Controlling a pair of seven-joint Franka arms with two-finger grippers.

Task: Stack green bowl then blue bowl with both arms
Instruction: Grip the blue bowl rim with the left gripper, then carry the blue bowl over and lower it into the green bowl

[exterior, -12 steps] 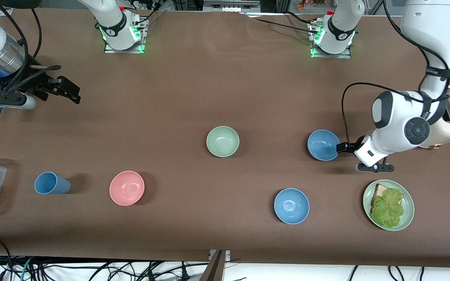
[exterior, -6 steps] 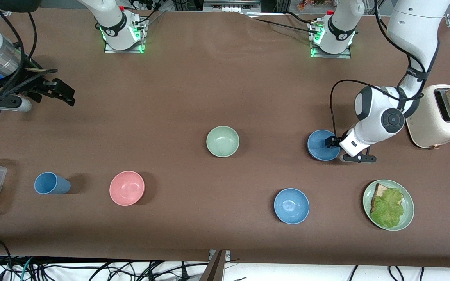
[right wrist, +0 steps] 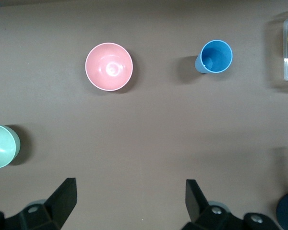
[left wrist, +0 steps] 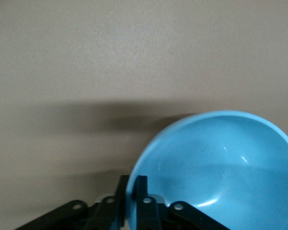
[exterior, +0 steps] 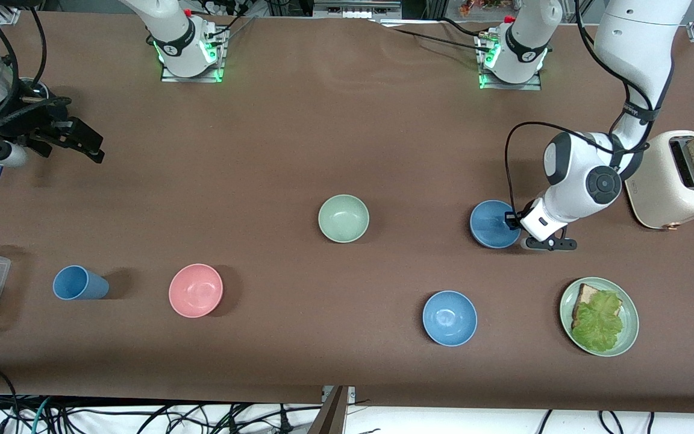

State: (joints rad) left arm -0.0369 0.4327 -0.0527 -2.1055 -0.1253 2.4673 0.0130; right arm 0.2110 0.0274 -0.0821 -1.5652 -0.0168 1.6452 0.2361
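Both arms are glossy white with dark joint caps (black cables trailing), green-lit bases and black hands.

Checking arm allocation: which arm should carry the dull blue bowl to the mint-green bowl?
Left. The left gripper already straddles the rim of the small dull greyish-blue bowl, one finger inside. The right gripper, open, hangs over the right arm's table end, apart from the pale mint-green bowl.

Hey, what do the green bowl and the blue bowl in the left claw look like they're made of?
Green bowl: likely matte plastic or melamine, with an even pale colour and no glare. Blue bowl: probably the same, smooth with a faint sheen inside in the left wrist view.
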